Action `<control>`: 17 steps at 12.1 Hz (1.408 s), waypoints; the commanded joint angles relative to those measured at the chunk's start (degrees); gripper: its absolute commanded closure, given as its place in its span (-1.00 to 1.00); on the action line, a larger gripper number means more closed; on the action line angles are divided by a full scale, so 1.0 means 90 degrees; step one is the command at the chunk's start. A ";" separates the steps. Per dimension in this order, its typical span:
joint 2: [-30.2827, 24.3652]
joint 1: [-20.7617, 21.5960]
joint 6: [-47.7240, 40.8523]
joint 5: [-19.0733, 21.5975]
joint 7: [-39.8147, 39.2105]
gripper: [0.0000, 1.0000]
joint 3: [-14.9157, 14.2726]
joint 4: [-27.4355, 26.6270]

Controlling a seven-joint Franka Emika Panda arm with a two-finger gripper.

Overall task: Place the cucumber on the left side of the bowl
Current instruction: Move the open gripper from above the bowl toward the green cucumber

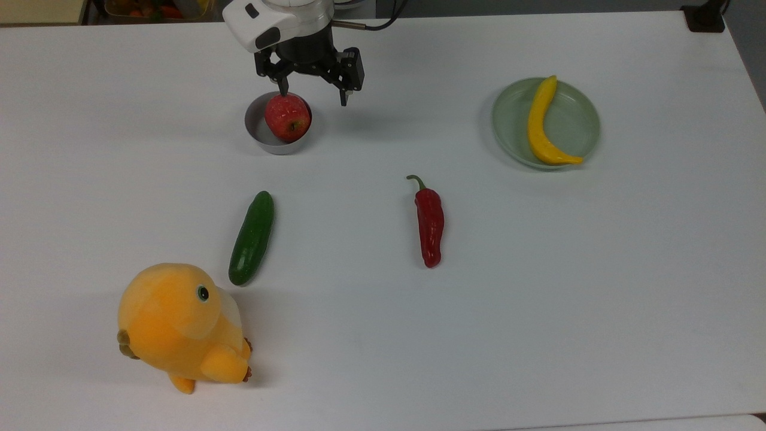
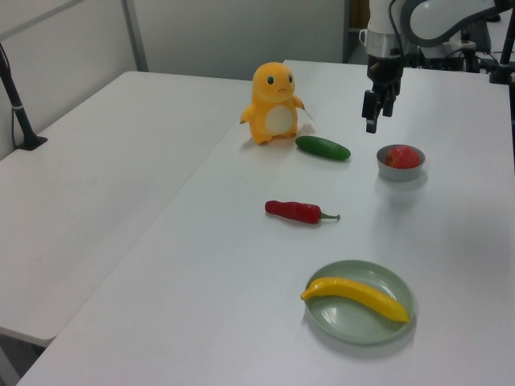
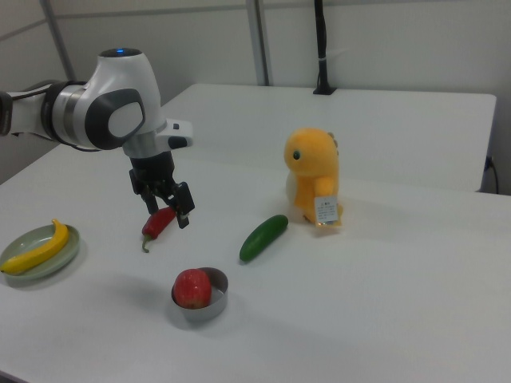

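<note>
Hovering w/ fingers spread apart and empty, the black two-finger gripper (image 1: 313,96) hangs above the small grey metal bowl (image 1: 258,133) w/ red apple (image 1: 288,117). Smooth dark green cucumber (image 1: 252,237) lies well apart, untouched; best approach: drop over its middle, fingers across its width.

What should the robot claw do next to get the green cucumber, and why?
Probably glide across the white table to hover over the smooth dark green cucumber, then come down. The open black claw hangs empty in the air near the small grey metal bowl holding a red apple, while the cucumber lies untouched beside the orange plush toy.
</note>
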 commanded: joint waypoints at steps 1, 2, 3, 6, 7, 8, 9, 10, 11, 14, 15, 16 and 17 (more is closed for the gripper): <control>-0.0141 -0.0098 0.0424 0.0103 -0.0039 -1.00 0.0174 -0.0217; -0.0142 -0.0273 0.0427 0.0104 -0.0039 -1.00 0.0341 -0.0218; -0.0132 -0.0352 0.0417 0.0104 -0.0039 -1.00 0.0410 -0.0228; -0.0132 -0.0382 0.0417 0.0104 0.0000 -1.00 0.0411 -0.0199; -0.0132 -0.0382 0.0417 0.0113 0.0000 -1.00 0.0411 -0.0199; -0.0132 -0.0373 0.0427 0.0104 -0.0020 -1.00 0.0420 -0.0199; -0.0142 -0.0373 0.0427 0.0104 -0.0029 -1.00 0.0459 -0.0189; -0.0132 -0.0373 0.0427 0.0104 -0.0029 -1.00 0.0547 -0.0189; -0.0084 -0.0344 0.0437 0.0104 -0.0039 -1.00 0.0576 -0.0179; 0.0014 -0.0382 0.0759 0.0113 0.0029 -1.00 0.0606 -0.0170; 0.0372 -0.0469 0.0749 0.0123 0.0087 -1.00 0.0722 0.0121; 0.0618 -0.0683 0.0759 0.0123 0.0358 -1.00 0.1013 0.0288; 0.0668 -0.0772 0.0943 0.0094 0.0477 -1.00 0.1142 0.0270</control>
